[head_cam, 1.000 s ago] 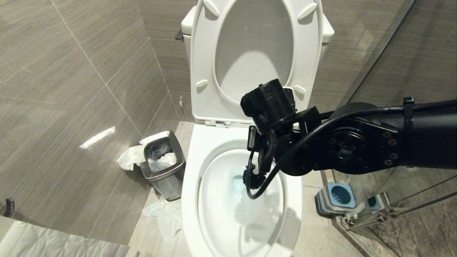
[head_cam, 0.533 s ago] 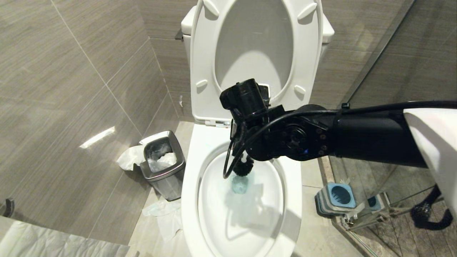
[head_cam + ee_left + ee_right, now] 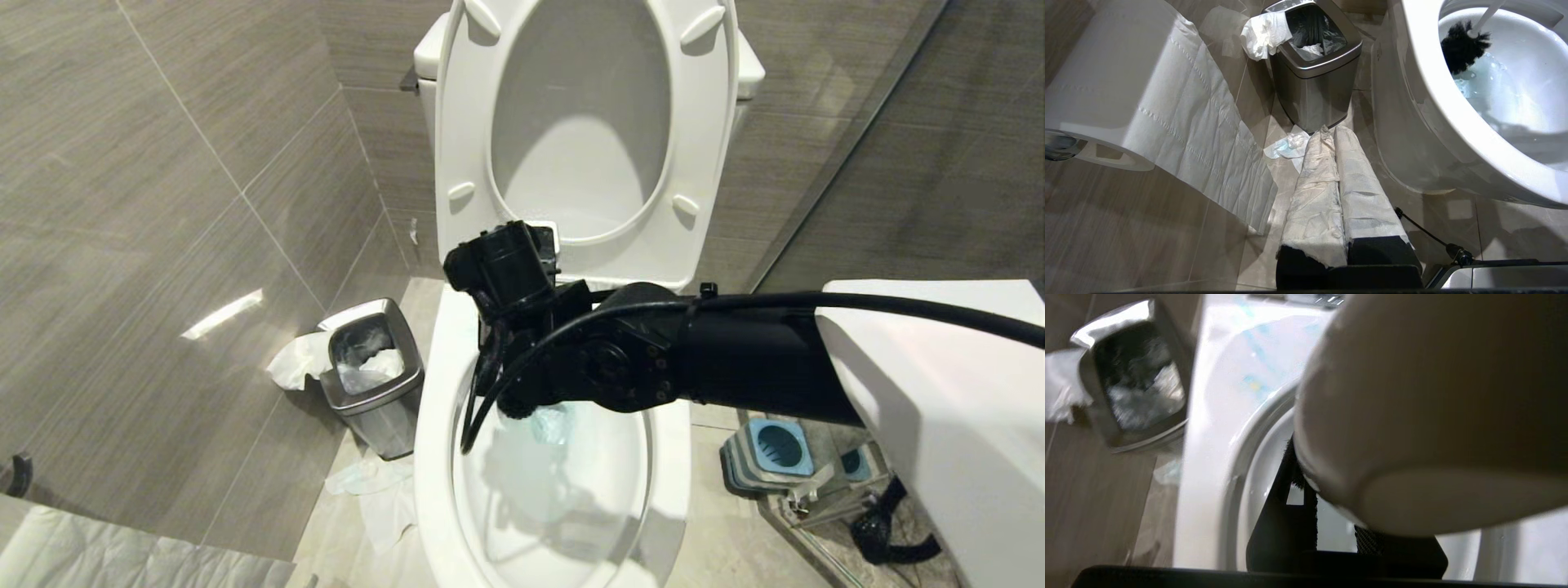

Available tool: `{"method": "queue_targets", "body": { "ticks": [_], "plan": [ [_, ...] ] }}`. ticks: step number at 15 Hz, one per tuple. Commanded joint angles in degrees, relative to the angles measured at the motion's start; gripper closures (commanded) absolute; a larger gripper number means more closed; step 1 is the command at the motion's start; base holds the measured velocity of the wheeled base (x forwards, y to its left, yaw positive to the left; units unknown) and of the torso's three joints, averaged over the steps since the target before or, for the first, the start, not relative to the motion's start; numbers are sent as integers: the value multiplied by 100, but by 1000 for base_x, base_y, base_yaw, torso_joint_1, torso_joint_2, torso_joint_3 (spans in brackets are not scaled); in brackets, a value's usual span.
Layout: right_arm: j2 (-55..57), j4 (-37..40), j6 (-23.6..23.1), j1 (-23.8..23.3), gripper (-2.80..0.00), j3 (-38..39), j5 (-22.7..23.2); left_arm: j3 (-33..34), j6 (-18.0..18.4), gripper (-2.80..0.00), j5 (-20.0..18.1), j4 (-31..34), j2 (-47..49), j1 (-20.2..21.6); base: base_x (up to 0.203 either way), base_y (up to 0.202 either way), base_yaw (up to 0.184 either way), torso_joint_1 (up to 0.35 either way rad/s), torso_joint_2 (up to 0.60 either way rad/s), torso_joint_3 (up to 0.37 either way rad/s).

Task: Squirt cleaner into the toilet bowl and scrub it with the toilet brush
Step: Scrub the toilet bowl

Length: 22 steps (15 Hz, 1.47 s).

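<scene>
Our right gripper's [image 3: 1306,522] jaws are pinched on the toilet brush [image 3: 1461,49]: in the right wrist view its rounded white handle end fills the picture just above the black fingers [image 3: 1278,522]. Our left gripper's [image 3: 1345,249] jaws are pressed together, their tissue-wrapped fingers [image 3: 1314,204] pointing at the floor beside the toilet, holding nothing.

The brush's long axis runs steeply down from the right gripper into the toilet bowl [image 3: 433,457]. In the left wrist view its one black bristle head points down against the inner wall on the bin side, just above the water, with a short length of white handle rising out of frame.

Compared with a second ago, the right arm [image 3: 637,367] has swung across the bowl from the shower side toward the bin side, and the brush head has gone with it; the head view itself has not shifted.

The cleaner [image 3: 551,425] tints the water pale teal, and thin teal streaks mark the rim in the right wrist view.

We count one toilet with seat and lid [image 3: 584,122] raised, one steel waste bin [image 3: 371,384] with tissue hanging over its edge, one blue-topped brush holder [image 3: 767,453], and one toilet roll [image 3: 1126,94].
</scene>
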Motion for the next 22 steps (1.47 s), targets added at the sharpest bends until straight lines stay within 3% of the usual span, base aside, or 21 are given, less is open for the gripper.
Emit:
{"method": "queue_targets", "body": {
  "ticks": [1,6,11,17,22],
  "plan": [
    [-88,50,23,201,0,89,-25,0,0,0,-2,3,7,-4,0,0,0,0,0,0],
    [-642,649,715,864,0,982,-65,0,0,0,-2,3,7,-4,0,0,0,0,0,0],
    [-1524,684,1097,892,0,2366,-206,0,0,0,-2,3,7,-4,0,0,0,0,0,0],
    [-2019,684,1152,22,0,2778,-305,0,0,0,-2,3,7,-4,0,0,0,0,0,0],
    [-1683,619,1014,-505,0,2113,-312,0,0,0,-2,3,7,-4,0,0,0,0,0,0]
  ]
}}
